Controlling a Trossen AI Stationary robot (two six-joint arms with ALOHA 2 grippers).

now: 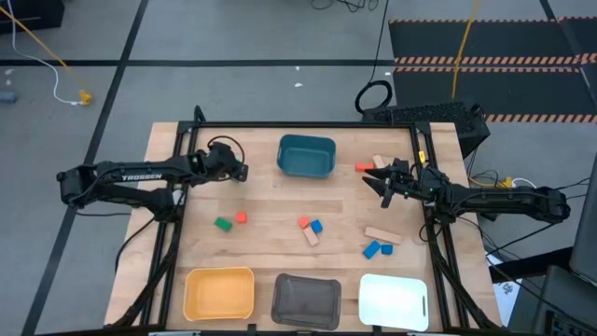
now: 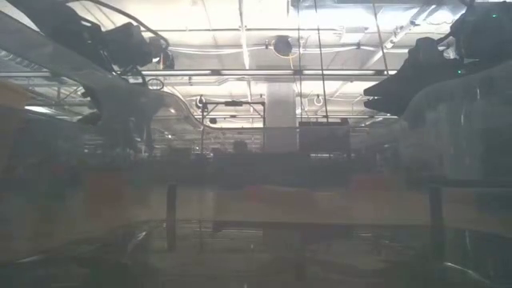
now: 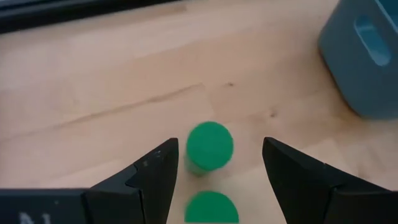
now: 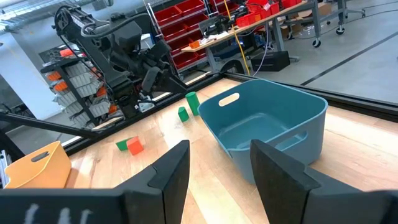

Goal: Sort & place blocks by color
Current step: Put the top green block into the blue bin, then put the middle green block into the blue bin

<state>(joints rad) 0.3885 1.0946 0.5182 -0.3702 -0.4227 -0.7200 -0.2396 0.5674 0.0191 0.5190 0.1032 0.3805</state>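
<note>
My left gripper (image 1: pixel 241 172) is open at the table's far left, left of the teal tray (image 1: pixel 306 156). In the left wrist view its fingers (image 3: pixel 163 167) stand on either side of an upright green round block (image 3: pixel 209 147) without touching it. A second green block (image 3: pixel 212 209) stands closer to the wrist. Both also show in the right wrist view (image 4: pixel 192 102). My right gripper (image 1: pixel 377 182) is open and empty, right of the teal tray (image 4: pixel 267 127). A red block (image 1: pixel 364 166) and a tan block (image 1: pixel 379 161) lie beside it.
More blocks lie mid-table: green (image 1: pixel 222 224), red (image 1: pixel 241 217), a red, blue and tan cluster (image 1: pixel 310 228), a tan bar (image 1: pixel 382 234) and two blue blocks (image 1: pixel 378 249). Yellow (image 1: pixel 219 292), grey (image 1: pixel 306 301) and white (image 1: pixel 393 299) trays line the near edge.
</note>
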